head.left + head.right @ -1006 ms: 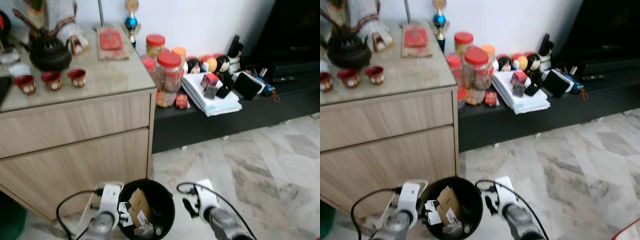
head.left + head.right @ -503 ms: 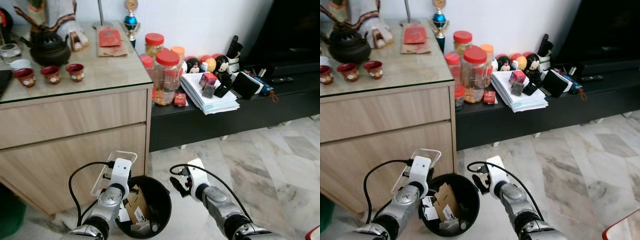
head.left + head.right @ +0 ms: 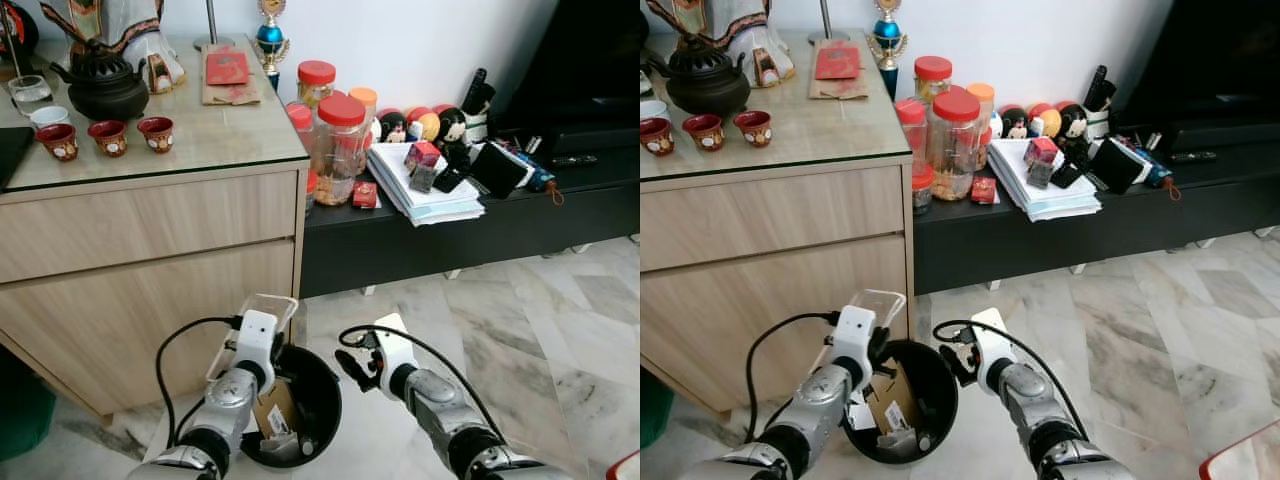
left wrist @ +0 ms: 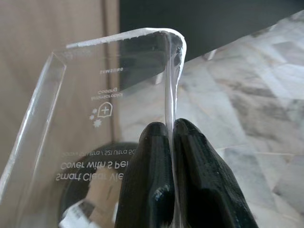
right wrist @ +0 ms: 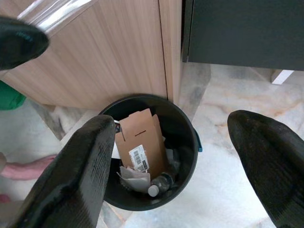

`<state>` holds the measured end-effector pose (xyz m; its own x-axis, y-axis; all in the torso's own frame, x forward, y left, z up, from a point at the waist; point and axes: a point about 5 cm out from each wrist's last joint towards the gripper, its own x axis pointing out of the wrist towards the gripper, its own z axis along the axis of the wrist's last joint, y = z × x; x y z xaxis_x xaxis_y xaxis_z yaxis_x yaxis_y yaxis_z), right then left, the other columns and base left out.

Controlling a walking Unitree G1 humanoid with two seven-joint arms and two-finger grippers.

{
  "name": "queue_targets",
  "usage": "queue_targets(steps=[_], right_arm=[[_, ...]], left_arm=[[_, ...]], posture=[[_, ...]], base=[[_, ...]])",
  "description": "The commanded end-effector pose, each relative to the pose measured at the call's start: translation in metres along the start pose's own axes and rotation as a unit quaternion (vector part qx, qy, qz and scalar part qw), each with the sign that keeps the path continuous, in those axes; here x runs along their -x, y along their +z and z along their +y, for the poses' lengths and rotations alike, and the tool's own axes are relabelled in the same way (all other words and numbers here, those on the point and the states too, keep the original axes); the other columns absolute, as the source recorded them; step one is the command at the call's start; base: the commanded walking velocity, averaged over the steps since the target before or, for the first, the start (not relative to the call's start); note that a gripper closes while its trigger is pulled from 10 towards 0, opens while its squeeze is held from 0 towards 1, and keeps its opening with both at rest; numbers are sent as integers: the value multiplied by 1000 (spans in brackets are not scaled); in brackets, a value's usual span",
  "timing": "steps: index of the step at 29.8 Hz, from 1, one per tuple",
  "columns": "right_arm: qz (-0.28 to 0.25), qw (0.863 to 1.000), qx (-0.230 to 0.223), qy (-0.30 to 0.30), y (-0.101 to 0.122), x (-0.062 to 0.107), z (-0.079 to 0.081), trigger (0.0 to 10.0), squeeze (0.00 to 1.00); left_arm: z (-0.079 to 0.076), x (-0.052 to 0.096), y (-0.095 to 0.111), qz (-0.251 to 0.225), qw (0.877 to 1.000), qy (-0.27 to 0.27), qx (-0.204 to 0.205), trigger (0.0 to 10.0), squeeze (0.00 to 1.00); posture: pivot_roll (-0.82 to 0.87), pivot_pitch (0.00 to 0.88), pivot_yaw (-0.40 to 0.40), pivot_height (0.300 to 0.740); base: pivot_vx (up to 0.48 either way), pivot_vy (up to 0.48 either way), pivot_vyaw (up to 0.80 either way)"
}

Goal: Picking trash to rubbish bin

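Observation:
A black rubbish bin (image 3: 322, 395) stands on the marble floor in front of the wooden cabinet. It holds cardboard (image 5: 142, 142), paper scraps and a small bottle. My left gripper (image 4: 171, 127) is shut on the edge of a clear plastic packaging tray (image 3: 262, 312), which is held at the bin's left rim, above the opening. At the bin's right side, well above the rim, my right gripper (image 3: 352, 366) hangs open. Its wrist view looks down into the bin (image 5: 142, 98) between its spread fingers (image 5: 76, 175).
The wooden cabinet (image 3: 150, 250) with a glass top, teapot and cups rises right behind the bin. A low black bench (image 3: 450, 235) to the right carries jars, papers and small items. A green object (image 3: 20, 415) sits at far left. Open marble floor (image 3: 540, 340) lies to the right.
The whole view has shifted. My left gripper has come up and rightwards with the clear tray to the bin's left rim. My right gripper has risen beside the bin's right rim.

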<state>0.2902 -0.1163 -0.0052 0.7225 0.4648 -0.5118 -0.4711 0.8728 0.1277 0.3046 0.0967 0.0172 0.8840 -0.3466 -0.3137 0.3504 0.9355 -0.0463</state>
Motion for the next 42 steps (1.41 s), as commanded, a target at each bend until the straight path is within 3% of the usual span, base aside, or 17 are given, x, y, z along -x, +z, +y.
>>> queue_targets(steps=[1, 2, 3, 23, 24, 27, 28, 30, 32, 35, 42], right_arm=[[-5, 1000, -1, -9, 1, 3, -6, 10000, 0], [-5, 1000, -2, -9, 1, 3, -6, 10000, 0], [-5, 1000, -2, -8, 1, 3, -6, 10000, 0], [6, 1000, -10, -21, -9, 7, -9, 10000, 0], [7, 1000, -12, -24, -10, 7, -10, 10000, 0], [9, 999, -14, -27, -12, 8, -11, 10000, 0], [18, 999, -15, -48, -18, 11, -15, 10000, 0], [25, 998, -16, -63, -22, 14, -18, 10000, 0], [45, 993, -32, -100, -36, 21, -26, 10000, 0], [64, 989, -47, -125, -49, 28, -29, 10000, 0], [104, 975, -75, -178, -77, 44, -36, 10000, 0]], left_arm=[[-9, -4, 6, -12, 1000, -25, -4, 10000, 173], [-11, -5, 8, -14, 999, -28, -4, 10000, 886], [-12, -5, 8, -15, 999, -30, -2, 10000, 1000], [-7, -2, 3, -5, 1000, -17, -1, 10000, 1000], [-5, -2, 2, -3, 1000, -10, -5, 10000, 694], [-3, -1, 1, -1, 1000, -3, -10, 10000, 694], [5, 3, -4, 8, 1000, 27, -14, 10000, 0], [12, 5, -7, 14, 999, 49, -18, 10000, 0], [29, 16, -19, 27, 994, 105, -11, 10000, 0], [41, 28, -35, 54, 988, 141, -1, 10000, 0], [52, 54, -71, 111, 976, 185, 42, 10000, 0]], posture=[[-11, 115, -133, 740], [-15, 117, -136, 740], [-15, 117, -136, 740], [-10, 114, -142, 740], [-10, 114, -142, 740], [-10, 114, -142, 740], [2, 108, -136, 740], [2, 108, -136, 740], [8, 103, -131, 740], [8, 95, -120, 740], [16, 82, -102, 740]], base=[[0, 0, 0], [0, 0, 0], [0, 0, 0], [0, 0, 0], [0, 0, 0], [0, 0, 0], [0, 0, 0], [0, 0, 0], [0, 0, 0], [0, 0, 0], [0, 0, 0]])
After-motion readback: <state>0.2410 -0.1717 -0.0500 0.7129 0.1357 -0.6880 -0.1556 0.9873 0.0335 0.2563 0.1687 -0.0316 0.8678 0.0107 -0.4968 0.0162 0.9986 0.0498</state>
